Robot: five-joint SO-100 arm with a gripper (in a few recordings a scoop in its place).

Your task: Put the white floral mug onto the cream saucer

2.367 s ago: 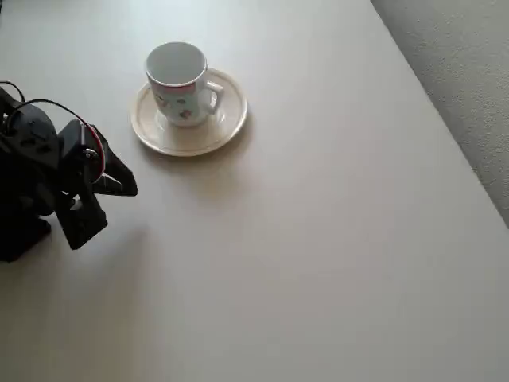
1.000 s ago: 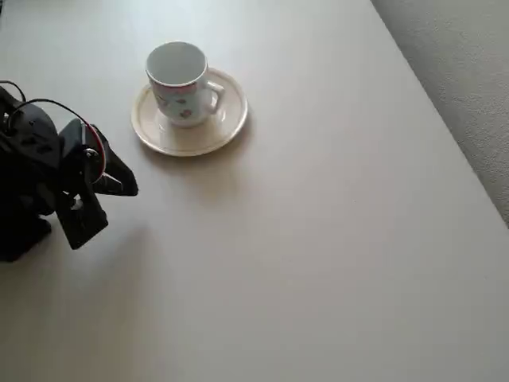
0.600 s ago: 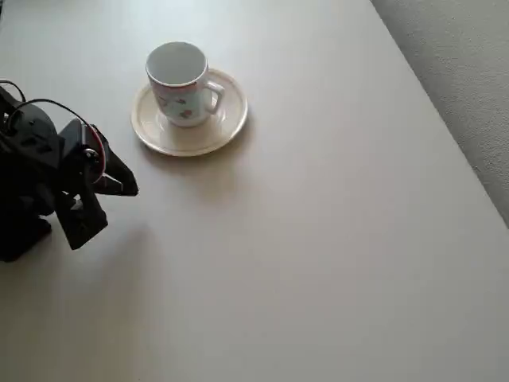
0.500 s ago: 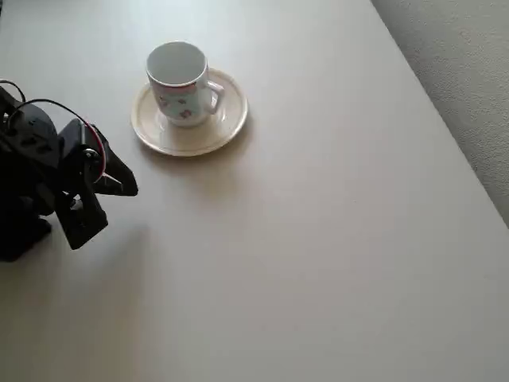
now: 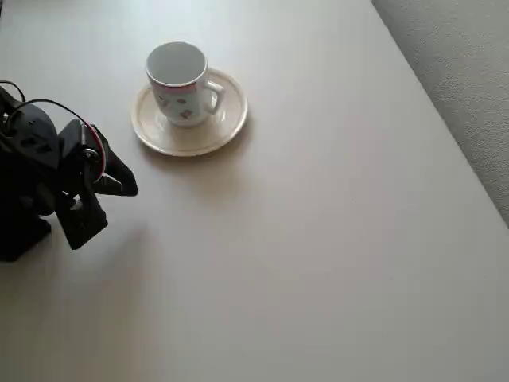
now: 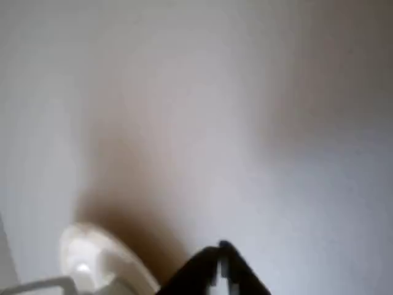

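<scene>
Seen from overhead, a pale, plain bench (image 5: 318,239) fills most of the picture, with a strip of light grey textured floor (image 5: 461,72) running down the right edge. In the upper left part of the bench sits the cream saucer (image 5: 227,123), round, shallow and glossy. The white floral mug (image 5: 178,84) stands upright on the saucer, set toward its upper left side, so more of the saucer's rim shows to the right and below. The mug's open mouth faces the camera, showing a plain white inside, and small pink-red flowers mark its outer wall. Its loop handle (image 5: 213,98) points to the right in the picture. At the left edge is the black robot arm (image 5: 32,167), folded low, with a red wire looping over it. Its jaws (image 5: 131,189) point to the right and end below and to the left of the saucer, near it but apart from it and from the mug. In the overhead view they come to a single dark point, and in the blurred wrist view the two dark tips (image 6: 220,270) meet at the bottom edge with no gap visible between them, so the jaws look closed and hold nothing. The wrist view also shows a soft, out-of-focus curve of the saucer (image 6: 101,258) at the lower left, with a brownish shadow (image 6: 135,184) on the bench beside it.
</scene>
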